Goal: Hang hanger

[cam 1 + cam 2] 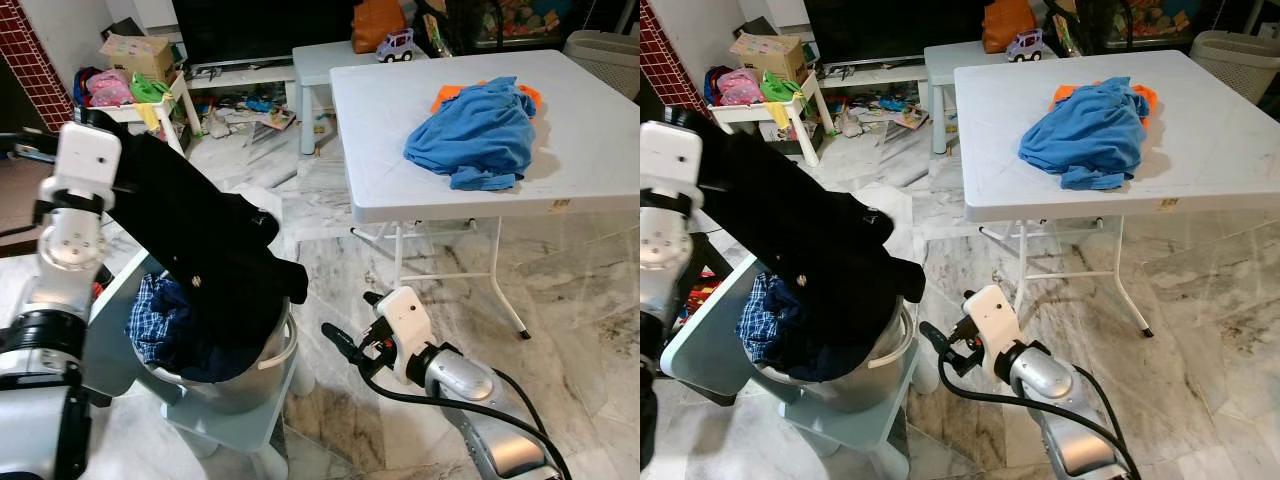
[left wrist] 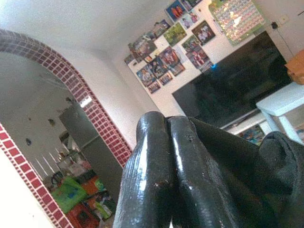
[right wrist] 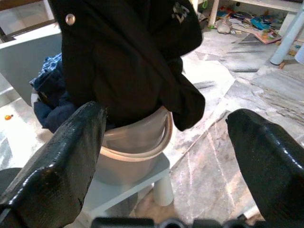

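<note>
My left gripper [image 2: 166, 123] is raised at the left and shut on a black garment [image 1: 200, 240]. The garment hangs from it down into a silver bucket [image 1: 275, 362] that holds more clothes, among them a blue checked piece [image 1: 150, 315]. My right gripper [image 1: 352, 325] stands open low over the floor, just right of the bucket, its fingers pointing toward the hanging garment [image 3: 128, 61] and apart from it. I see no hanger.
The bucket stands on a pale blue stool [image 1: 235, 415]. A white folding table [image 1: 600, 150] at the right carries a blue garment [image 1: 475, 135] over an orange cloth [image 1: 447, 97]. Toys and boxes clutter the back left [image 1: 130, 80]. Marble floor lies open around the right arm.
</note>
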You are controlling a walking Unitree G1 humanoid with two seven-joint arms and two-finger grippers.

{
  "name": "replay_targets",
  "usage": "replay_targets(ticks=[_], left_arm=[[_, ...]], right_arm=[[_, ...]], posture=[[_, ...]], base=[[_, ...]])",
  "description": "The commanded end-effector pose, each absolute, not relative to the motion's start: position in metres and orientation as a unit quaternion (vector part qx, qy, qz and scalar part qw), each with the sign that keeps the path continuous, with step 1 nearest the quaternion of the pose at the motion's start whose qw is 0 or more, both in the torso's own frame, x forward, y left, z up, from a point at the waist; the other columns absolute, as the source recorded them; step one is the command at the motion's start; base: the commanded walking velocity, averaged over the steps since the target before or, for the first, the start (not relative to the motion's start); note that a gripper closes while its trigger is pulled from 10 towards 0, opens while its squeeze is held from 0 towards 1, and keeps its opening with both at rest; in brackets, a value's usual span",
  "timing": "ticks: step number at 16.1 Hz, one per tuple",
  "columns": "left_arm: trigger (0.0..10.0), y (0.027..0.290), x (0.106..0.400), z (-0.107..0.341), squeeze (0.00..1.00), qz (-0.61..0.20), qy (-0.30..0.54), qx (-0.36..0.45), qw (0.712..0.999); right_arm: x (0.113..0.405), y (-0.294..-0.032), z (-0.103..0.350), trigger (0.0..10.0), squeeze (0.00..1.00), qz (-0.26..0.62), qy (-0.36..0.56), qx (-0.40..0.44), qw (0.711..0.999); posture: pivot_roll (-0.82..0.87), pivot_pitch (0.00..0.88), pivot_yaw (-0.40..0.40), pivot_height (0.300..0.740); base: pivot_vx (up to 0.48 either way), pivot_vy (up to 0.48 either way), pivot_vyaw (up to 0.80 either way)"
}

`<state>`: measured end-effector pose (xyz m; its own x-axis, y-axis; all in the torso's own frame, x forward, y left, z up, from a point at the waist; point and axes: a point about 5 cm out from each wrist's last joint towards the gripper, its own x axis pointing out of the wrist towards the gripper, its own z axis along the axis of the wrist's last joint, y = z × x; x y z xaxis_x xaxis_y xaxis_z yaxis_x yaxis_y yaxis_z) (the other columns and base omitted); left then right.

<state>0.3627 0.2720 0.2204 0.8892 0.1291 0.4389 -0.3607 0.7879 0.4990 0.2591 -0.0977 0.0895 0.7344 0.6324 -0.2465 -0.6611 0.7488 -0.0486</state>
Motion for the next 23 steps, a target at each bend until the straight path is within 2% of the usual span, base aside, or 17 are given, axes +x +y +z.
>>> replay_targets(ticks=[1, 6, 8, 10, 13, 16, 20, 23], left_arm=[[0.0, 0.271, 0.361, 0.220, 0.00, 0.136, -0.200, 0.298, 0.923], [0.0, 0.274, 0.349, 0.224, 0.00, 0.167, -0.226, 0.291, 0.914], [0.0, 0.278, 0.340, 0.205, 0.00, 0.169, -0.200, 0.307, 0.915], [0.0, 0.275, 0.338, 0.177, 0.00, 0.148, -0.150, 0.309, 0.928], [0.0, 0.255, 0.341, 0.119, 0.00, 0.075, -0.026, 0.288, 0.954], [0.0, 0.240, 0.345, 0.109, 0.00, 0.026, 0.002, 0.299, 0.954], [0.0, 0.196, 0.346, 0.089, 0.00, -0.076, 0.017, 0.332, 0.940], [0.0, 0.175, 0.341, 0.071, 0.00, -0.112, 0.039, 0.339, 0.933]], right_arm=[[0.258, -0.097, 0.089, 10.0, 0.00, 0.349, 0.107, -0.070, 0.928], [0.260, -0.098, 0.086, 10.0, 0.00, 0.348, 0.112, -0.075, 0.928], [0.263, -0.096, 0.087, 10.0, 0.00, 0.351, 0.110, -0.077, 0.927], [0.263, -0.095, 0.087, 10.0, 0.00, 0.353, 0.110, -0.077, 0.926], [0.256, -0.096, 0.085, 10.0, 0.00, 0.357, 0.115, -0.077, 0.924], [0.251, -0.099, 0.085, 10.0, 0.00, 0.353, 0.119, -0.076, 0.925], [0.243, -0.109, 0.085, 10.0, 0.00, 0.335, 0.123, -0.080, 0.931], [0.242, -0.114, 0.086, 10.0, 0.00, 0.327, 0.123, -0.088, 0.933]], posture=[[-0.13, 0.000, 0.088, 0.740], [-0.13, 0.000, 0.083, 0.740], [-0.12, 0.000, 0.078, 0.740], [-0.11, 0.000, 0.074, 0.740], [-0.13, 0.002, 0.074, 0.740], [-0.15, 0.019, 0.081, 0.740], [-0.20, 0.044, 0.094, 0.740], [-0.22, 0.051, 0.097, 0.740]], base=[[0.000, 0.000, 0.00], [0.000, 0.000, 0.00], [0.000, 0.000, 0.00], [0.000, 0.000, 0.00], [0.000, 0.000, 0.00], [0.000, 0.000, 0.00], [0.000, 0.000, 0.00], [0.000, 0.000, 0.00]])
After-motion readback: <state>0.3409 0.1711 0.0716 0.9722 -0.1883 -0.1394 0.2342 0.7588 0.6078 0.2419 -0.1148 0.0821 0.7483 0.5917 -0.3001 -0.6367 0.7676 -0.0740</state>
